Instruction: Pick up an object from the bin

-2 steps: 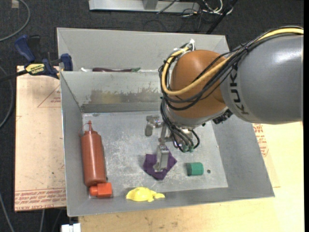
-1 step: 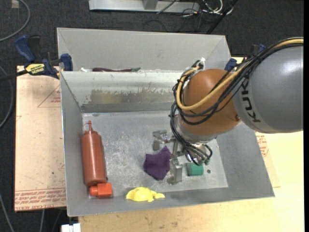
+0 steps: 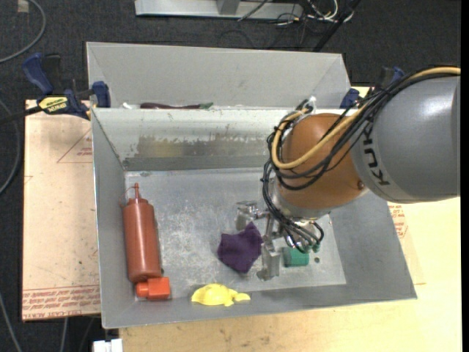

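Observation:
My gripper (image 3: 258,239) is low in the bin, right of its middle, and stands open. One finger (image 3: 249,213) shows above a crumpled purple piece (image 3: 238,249) and the other finger (image 3: 268,264) at its lower right, so the piece's right edge lies between them. A small green block (image 3: 297,258) lies just to the right of the gripper, partly hidden under the wrist.
A red-brown squeeze bottle (image 3: 141,240) with an orange-red piece at its base lies along the bin's left side. A small yellow lump (image 3: 218,295) rests by the front wall. The arm's orange cover and cables hang over the bin's right half.

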Robot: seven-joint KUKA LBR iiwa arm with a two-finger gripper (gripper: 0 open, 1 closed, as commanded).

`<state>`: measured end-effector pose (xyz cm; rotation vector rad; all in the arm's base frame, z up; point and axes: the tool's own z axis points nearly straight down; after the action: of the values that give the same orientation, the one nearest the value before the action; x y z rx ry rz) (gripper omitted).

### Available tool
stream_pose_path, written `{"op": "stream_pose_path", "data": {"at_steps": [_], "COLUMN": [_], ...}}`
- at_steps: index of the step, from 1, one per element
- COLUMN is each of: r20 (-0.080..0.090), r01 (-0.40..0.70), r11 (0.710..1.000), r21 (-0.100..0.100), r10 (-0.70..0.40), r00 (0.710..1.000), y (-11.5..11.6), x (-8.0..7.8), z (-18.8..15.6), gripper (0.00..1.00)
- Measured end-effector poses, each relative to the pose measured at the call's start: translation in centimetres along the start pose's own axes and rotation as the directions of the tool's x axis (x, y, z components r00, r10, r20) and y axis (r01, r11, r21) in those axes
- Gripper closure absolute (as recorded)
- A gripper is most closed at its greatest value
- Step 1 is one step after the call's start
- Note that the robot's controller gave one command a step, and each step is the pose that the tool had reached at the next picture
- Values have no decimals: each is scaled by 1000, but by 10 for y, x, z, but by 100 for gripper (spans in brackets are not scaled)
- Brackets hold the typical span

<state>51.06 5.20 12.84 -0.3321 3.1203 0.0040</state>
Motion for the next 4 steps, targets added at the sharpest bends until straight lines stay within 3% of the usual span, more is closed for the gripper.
{"op": "stream_pose_path", "data": {"at_steps": [1, 2, 4], "r20": [-1, -2, 0], "r01": [-102, -68, -62], "r11": [995, 998, 998], "r21": [0, -1, -1], "r10": [102, 68, 62], "r00": [995, 998, 998], "y": [4, 8, 9], "x": [-3, -6, -6], "z": [50, 76, 68], "gripper": [0, 100, 100]}}
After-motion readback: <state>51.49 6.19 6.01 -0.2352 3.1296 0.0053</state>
